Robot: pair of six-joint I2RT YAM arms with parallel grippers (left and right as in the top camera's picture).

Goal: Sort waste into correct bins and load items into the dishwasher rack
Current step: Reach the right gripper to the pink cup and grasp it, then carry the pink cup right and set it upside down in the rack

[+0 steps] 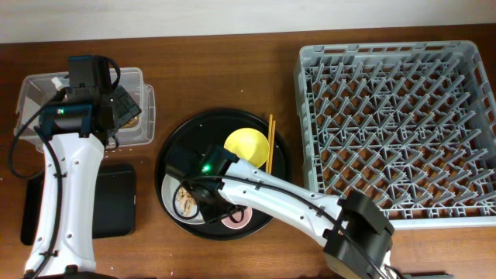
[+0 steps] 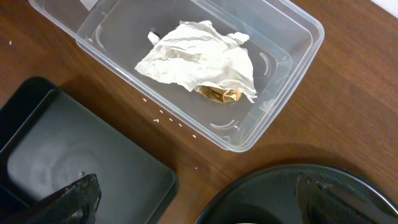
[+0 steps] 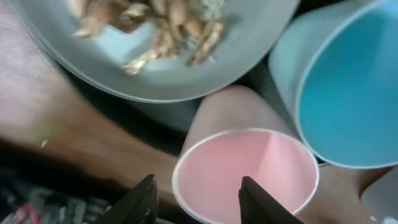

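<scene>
In the left wrist view the clear tub (image 2: pixel 292 56) holds crumpled white tissue (image 2: pixel 199 59) and a brown-and-gold wrapper scrap (image 2: pixel 221 94). My left gripper (image 2: pixel 198 183) is wide open and empty above the tub. My right gripper (image 3: pixel 198 183) is open at the pink cup (image 3: pixel 249 168), with one finger inside it and one outside its rim. The light-blue cup (image 3: pixel 348 87) stands beside it. The plate (image 3: pixel 186 81) carries flaky food scraps (image 3: pixel 155 25). The yellow bowl (image 1: pixel 246 145) and chopsticks (image 1: pixel 270 139) lie on the round tray.
The large round black tray (image 1: pixel 186 136) sits mid-table. The grey dishwasher rack (image 1: pixel 387 50) fills the right side and holds nothing. The clear tub (image 1: pixel 39 89) is at the far left, with the shallow black tray (image 1: pixel 116 201) in front of it.
</scene>
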